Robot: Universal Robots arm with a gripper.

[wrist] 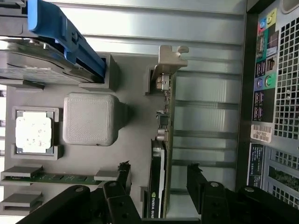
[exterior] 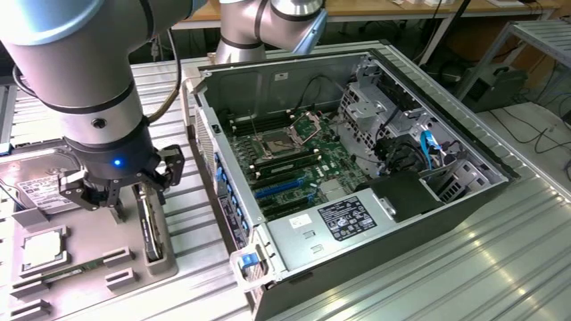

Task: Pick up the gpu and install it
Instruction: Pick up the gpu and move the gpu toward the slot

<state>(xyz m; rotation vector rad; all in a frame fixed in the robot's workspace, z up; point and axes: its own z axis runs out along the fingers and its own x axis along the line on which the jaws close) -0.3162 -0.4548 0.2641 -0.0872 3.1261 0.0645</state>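
The gpu (wrist: 163, 135) is not yet picked up: it is seen standing on edge in the grey holder (exterior: 89, 267), beside the computer case (exterior: 267, 87). The gripper (wrist: 159, 175) is spread wide, one finger either side of the card, and no grip is made. The lifting and installing are left to be done.

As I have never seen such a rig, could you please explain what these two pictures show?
A robot arm ends in a gripper, its fingers open. One picture comes from a camera off the arm, the other from one on its wrist. The grey tray holds a hard drive, a processor chip, a memory stick and the gpu, standing on edge. The gripper straddles the gpu; nothing is held. An open computer case lies beside the tray.
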